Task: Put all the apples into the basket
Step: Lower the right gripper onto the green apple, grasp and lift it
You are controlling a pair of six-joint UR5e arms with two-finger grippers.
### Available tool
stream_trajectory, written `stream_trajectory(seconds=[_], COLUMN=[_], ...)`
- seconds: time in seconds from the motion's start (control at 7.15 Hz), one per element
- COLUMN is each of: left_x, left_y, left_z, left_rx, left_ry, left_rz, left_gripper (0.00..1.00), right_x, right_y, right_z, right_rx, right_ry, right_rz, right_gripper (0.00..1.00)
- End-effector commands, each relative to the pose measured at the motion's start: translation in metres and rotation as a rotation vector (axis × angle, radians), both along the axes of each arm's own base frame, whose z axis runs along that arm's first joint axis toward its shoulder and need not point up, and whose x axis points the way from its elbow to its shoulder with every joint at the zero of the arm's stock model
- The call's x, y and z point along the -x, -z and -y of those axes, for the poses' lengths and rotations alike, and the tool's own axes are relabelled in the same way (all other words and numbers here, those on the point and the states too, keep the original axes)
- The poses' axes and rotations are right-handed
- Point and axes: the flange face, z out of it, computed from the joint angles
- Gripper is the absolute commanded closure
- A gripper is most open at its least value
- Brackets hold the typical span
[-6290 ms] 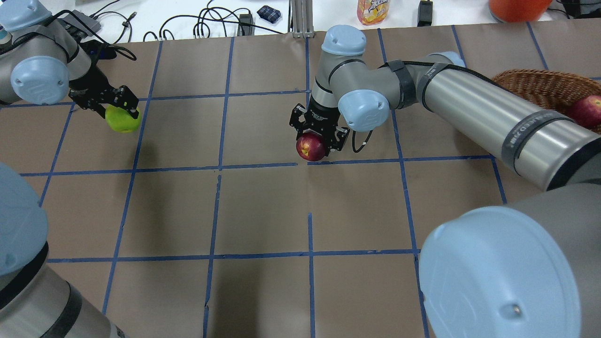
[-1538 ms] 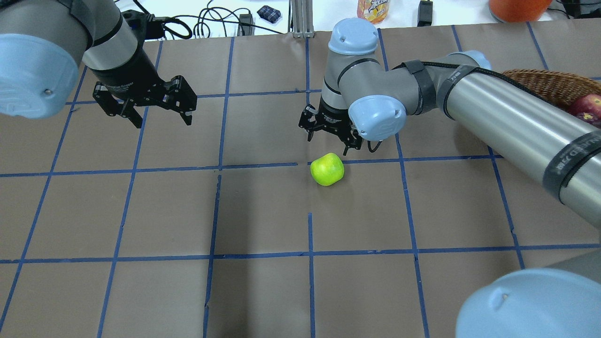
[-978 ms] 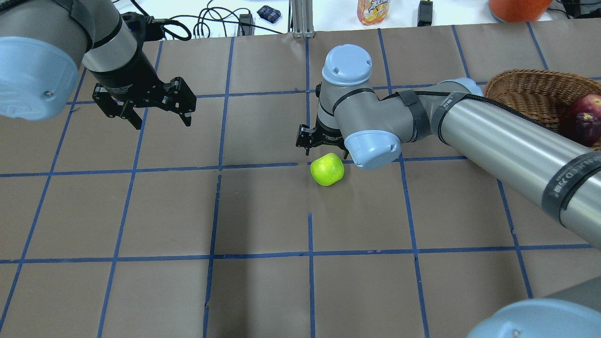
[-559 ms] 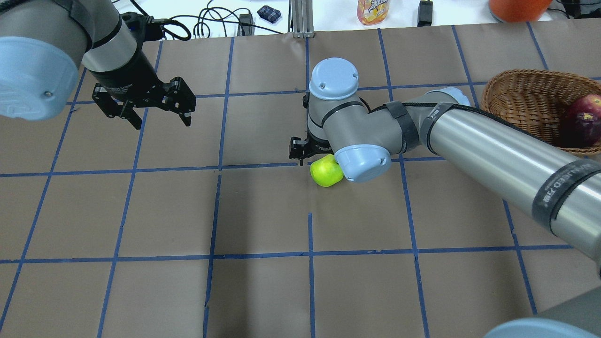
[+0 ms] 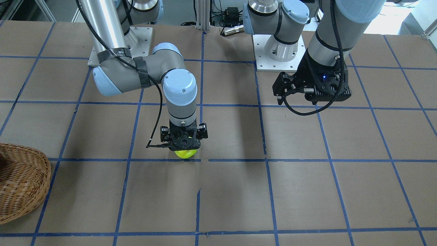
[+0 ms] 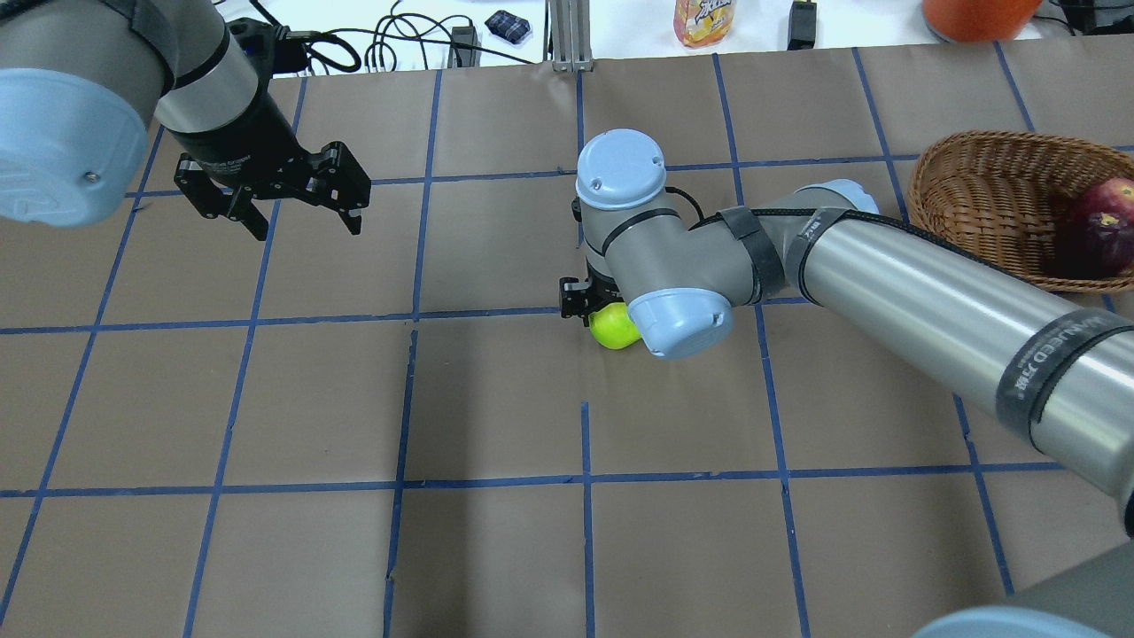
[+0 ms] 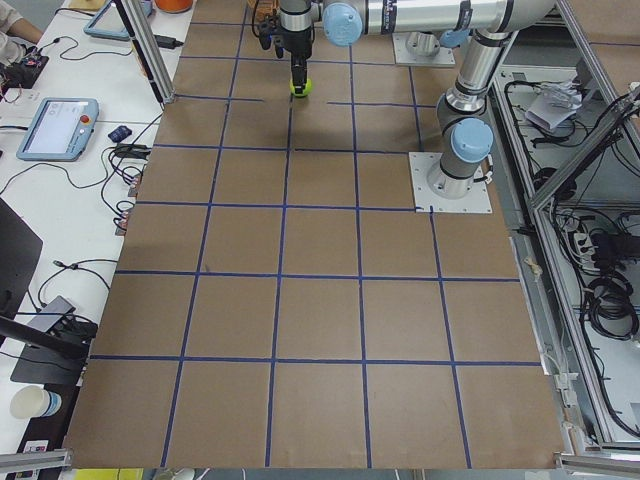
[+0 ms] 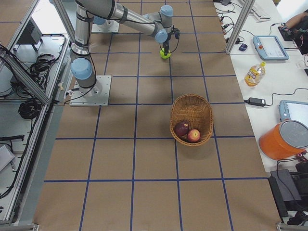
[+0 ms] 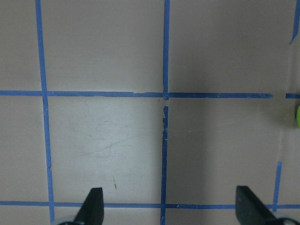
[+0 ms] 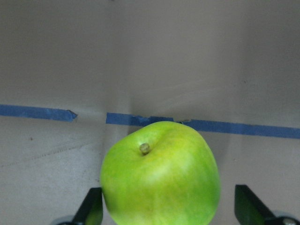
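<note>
Judging by its smooth, glossy skin, the lime-green apple [image 10: 159,168] should be firm and moderately weighty. It is rigid enough for a firm squeeze, but round and slick enough to roll or squirt out if pinched off-centre. The best hold is probably across its widest girth, with the pads level on opposite flanks and the stem pointing up between them.

The apple sits on the desk [image 6: 496,399], directly under the right gripper [image 10: 169,208] and between its two fingers. The gripper is spread wide and holds nothing. One finger is just beside the fruit and the other shows a clear gap.

The right arm reaches out across the desk, its wrist turned straight down so the gripper hangs vertically, low over the apple.

The wicker basket [image 6: 983,190] lies well apart from this gripper, off on the arm's outer side. It already holds a red apple [image 8: 194,135] and a dark maroon apple [image 8: 181,129].

The left gripper [image 6: 307,229] hangs higher, also spread and empty, pointing down at bare desk with the green apple far off to its side.
</note>
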Motion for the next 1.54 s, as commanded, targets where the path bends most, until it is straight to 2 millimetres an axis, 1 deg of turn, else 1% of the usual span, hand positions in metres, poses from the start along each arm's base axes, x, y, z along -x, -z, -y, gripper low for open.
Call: stream_trajectory(seconds=[0.0, 0.28, 0.42, 0.56, 0.7, 0.84, 0.98, 1.12, 1.26, 1.4], left_x=[0.000, 0.000, 0.000, 0.000, 0.000, -0.001, -0.001, -0.001, -0.001, -0.001], left_y=[-0.001, -0.002, -0.002, -0.003, -0.002, -0.002, -0.002, -0.003, -0.003, -0.003], left_z=[0.000, 0.001, 0.001, 0.000, 0.001, 0.000, 0.000, 0.000, 0.000, 0.000], left_rx=[0.002, 0.004, 0.005, 0.008, 0.005, 0.005, 0.005, 0.007, 0.007, 0.007], left_ry=[0.000, 0.000, 0.000, 0.000, 0.000, -0.002, -0.002, -0.002, -0.002, -0.002], left_rz=[0.000, 0.000, -0.001, 0.001, 0.001, 0.001, 0.001, 0.001, -0.001, 0.001], left_gripper=[0.00, 0.00, 0.00, 0.00, 0.00, 0.00, 0.00, 0.00, 0.00, 0.00], right_x=[0.000, -0.001, -0.001, -0.002, 0.001, 0.007, 0.015, 0.036, 0.087, 0.151], right_y=[0.007, 0.011, 0.018, 0.017, 0.011, 0.001, -0.010, -0.040, -0.095, -0.152], right_z=[0.000, 0.001, 0.004, 0.006, 0.010, 0.016, 0.021, 0.026, 0.041, 0.059], right_rx=[-0.010, -0.016, -0.018, 0.007, 0.019, 0.031, 0.045, 0.079, 0.112, 0.113], right_ry=[-0.035, -0.037, -0.040, -0.054, -0.049, -0.035, -0.020, 0.015, 0.105, 0.189], right_rz=[-0.005, -0.002, -0.004, 0.003, 0.002, 0.005, 0.010, 0.019, 0.024, 0.018], right_gripper=[0.00, 0.00, 0.00, 0.33, 0.79, 1.00, 1.00, 1.00, 1.00, 1.00])
